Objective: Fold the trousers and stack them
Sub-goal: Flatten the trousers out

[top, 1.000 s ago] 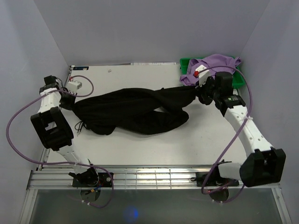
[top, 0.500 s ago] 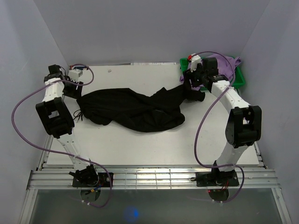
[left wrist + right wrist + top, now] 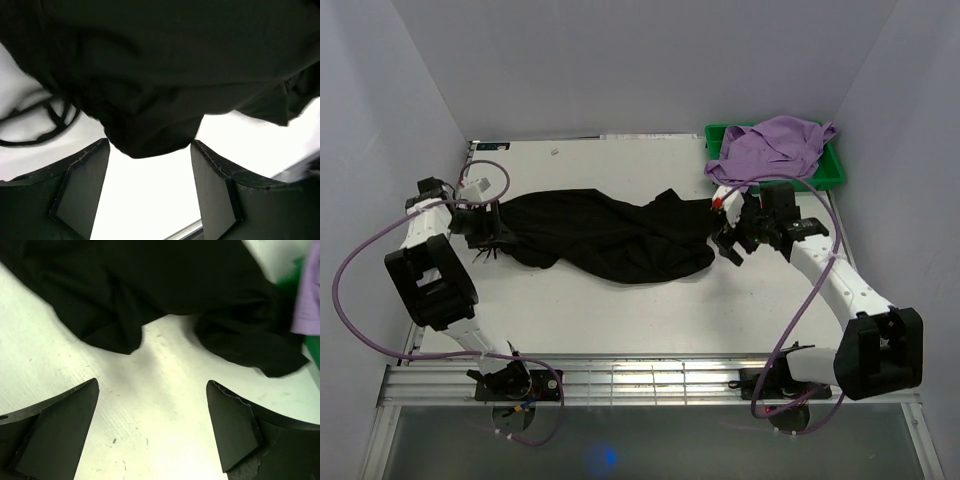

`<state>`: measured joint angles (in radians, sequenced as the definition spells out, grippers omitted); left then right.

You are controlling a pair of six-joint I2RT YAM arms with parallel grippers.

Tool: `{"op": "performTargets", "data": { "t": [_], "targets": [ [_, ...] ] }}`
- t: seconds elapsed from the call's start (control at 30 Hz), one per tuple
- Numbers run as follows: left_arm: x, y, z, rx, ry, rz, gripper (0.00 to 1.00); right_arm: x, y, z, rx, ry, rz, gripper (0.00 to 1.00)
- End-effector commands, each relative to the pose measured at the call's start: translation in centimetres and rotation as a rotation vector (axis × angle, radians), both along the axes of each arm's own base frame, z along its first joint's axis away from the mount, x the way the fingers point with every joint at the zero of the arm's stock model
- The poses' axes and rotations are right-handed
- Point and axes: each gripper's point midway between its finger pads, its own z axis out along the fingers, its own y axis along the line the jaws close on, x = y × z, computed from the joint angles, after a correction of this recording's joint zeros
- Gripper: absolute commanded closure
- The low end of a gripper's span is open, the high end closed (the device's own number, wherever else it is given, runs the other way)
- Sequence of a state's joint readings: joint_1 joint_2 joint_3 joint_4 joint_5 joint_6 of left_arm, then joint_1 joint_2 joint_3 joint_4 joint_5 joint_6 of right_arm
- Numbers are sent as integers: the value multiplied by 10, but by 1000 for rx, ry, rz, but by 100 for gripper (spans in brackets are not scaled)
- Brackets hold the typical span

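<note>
The black trousers (image 3: 610, 235) lie bunched across the middle of the white table (image 3: 620, 320), their legs overlapping in loose folds. My left gripper (image 3: 483, 232) sits at their left end, open. In the left wrist view the trousers (image 3: 165, 65) hang just past my left gripper (image 3: 149, 150), nothing lies between its fingers, and a drawstring (image 3: 50, 117) loops at the left. My right gripper (image 3: 726, 240) is open just off the right end. In the right wrist view the trousers (image 3: 150, 280) lie beyond my right gripper (image 3: 151, 385), over bare table.
A green bin (image 3: 832, 172) stands at the back right corner with a lilac garment (image 3: 770, 145) draped over it. The garment's edge (image 3: 307, 295) shows in the right wrist view. Lilac walls close in on three sides. Bare table lies in front of the trousers.
Both grippers have opened and let go of the trousers, which were stretched between them. The cloth has settled into a shorter heap. The right gripper came down beside the right end.
</note>
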<state>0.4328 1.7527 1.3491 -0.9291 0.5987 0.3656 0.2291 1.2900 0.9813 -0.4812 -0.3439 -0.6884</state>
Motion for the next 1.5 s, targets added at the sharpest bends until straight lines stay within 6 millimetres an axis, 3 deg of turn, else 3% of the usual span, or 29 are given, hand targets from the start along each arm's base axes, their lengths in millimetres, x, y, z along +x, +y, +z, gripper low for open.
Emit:
{"op": "performTargets", "data": {
  "t": [0.0, 0.17, 0.27, 0.33, 0.47, 0.6, 0.7, 0.8, 0.87, 0.9, 0.93, 0.97, 1.0, 1.07, 1.13, 1.17, 1.23, 1.27, 1.4, 1.47],
  "targets": [
    [-13, -18, -4, -257, 42, 156, 24, -23, 24, -28, -22, -65, 188, 7],
    [-31, -14, -37, -297, 79, 267, 26, -48, 62, -69, -108, -156, 331, 6],
    [-26, -14, -36, -300, 25, 265, 25, -50, 77, -88, -140, -175, 368, 7],
    [-18, -12, -34, -301, -21, 272, 24, -44, 91, -87, -132, -224, 387, 7],
    [-5, -6, -33, -299, -70, 305, 27, -28, 99, -101, -179, -260, 360, 5],
    [6, 1, -38, -302, -71, 331, 33, -6, 107, -94, -173, -322, 294, 0],
    [12, 3, -39, -303, -79, 334, 40, 2, 112, -93, -181, -333, 293, 10],
    [19, 6, -35, -302, -106, 337, 55, 8, 112, -98, -208, -337, 283, 35],
    [23, 8, -32, -307, -113, 342, 62, 13, 114, -99, -214, -330, 276, 56],
    [25, 8, -30, -315, -119, 337, 70, 11, 113, -101, -216, -305, 271, 66],
    [26, 8, -29, -317, -120, 337, 75, 11, 114, -100, -213, -293, 267, 85],
    [28, 9, -24, -314, -134, 332, 79, 12, 116, -94, -199, -294, 261, 92],
    [28, 9, -21, -312, -138, 321, 90, 8, 115, -96, -194, -260, 255, 92],
    [31, 11, -9, -294, -163, 303, 99, 0, 122, -81, -143, -245, 274, 92],
    [27, 15, -5, -248, -154, 294, 100, -14, 124, -74, -103, -179, 288, 92],
    [30, 22, 4, -204, -184, 278, 100, -23, 132, -57, -41, -176, 318, 92],
    [27, 32, 22, -130, -222, 262, 100, -46, 131, -50, -8, -91, 351, 92],
    [27, 42, 27, -68, -234, 275, 100, -59, 137, -32, 60, -79, 379, 92],
    [34, 68, 78, 120, -335, 217, 100, -92, 137, -3, 153, 16, 413, 92],
    [40, 73, 89, 172, -362, 170, 100, -104, 133, 6, 197, 79, 410, 92]
  ]
}}
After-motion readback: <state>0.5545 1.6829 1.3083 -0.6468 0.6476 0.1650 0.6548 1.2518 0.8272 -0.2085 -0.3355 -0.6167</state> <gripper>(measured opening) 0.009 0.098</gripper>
